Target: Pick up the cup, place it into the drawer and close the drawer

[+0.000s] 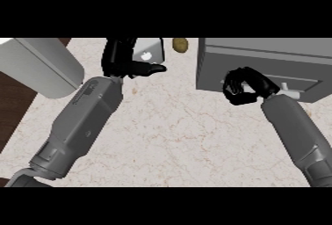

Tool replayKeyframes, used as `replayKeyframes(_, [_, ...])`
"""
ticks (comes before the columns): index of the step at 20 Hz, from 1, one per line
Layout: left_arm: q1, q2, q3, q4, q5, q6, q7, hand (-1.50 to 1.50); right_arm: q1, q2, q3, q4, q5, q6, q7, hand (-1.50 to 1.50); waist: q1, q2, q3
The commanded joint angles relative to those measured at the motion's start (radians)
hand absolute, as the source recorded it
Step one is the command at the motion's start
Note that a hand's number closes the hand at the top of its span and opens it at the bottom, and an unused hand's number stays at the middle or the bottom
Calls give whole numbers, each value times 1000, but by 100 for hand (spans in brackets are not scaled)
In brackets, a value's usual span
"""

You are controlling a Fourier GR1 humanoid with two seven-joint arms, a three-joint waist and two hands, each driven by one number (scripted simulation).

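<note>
A light grey cup [149, 49] stands at the far edge of the marble counter [175, 132]. My left hand [123, 59] is curled round the cup's left side, with the thumb under its near side. The grey drawer unit [272, 57] stands at the back right, its front panel facing me with a small pale handle [292, 92]. My right hand [243, 86] hovers in front of that panel, at the handle. Its fingers are curled round the handle. I cannot tell whether the drawer is pulled out.
A brown potato-like object [180, 45] lies between the cup and the drawer unit. A large pale grey block [42, 66] fills the back left corner, over the counter's left edge and the dark floor [13, 105].
</note>
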Motion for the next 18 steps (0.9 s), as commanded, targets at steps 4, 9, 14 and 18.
replayKeyframes(4, [71, 21, -19, -42, -5, -48, 0, -150, -170, -89, -122, 95, -52, -30, 42, 150, 47, 13, -4])
replayKeyframes(9, [80, 26, -26, -65, -1, -75, 13, -150, -175, -109, -136, 81, -77, 2, 52, 150, 69, 19, -5])
replayKeyframes(14, [94, 40, -32, -77, -4, -90, 19, -150, -175, -137, -150, 52, -106, 53, 53, 150, 84, 20, -5])
replayKeyframes(18, [99, 45, -24, -88, 9, -109, 22, -150, -164, -162, -160, 26, -126, 86, 49, 150, 85, 21, -6])
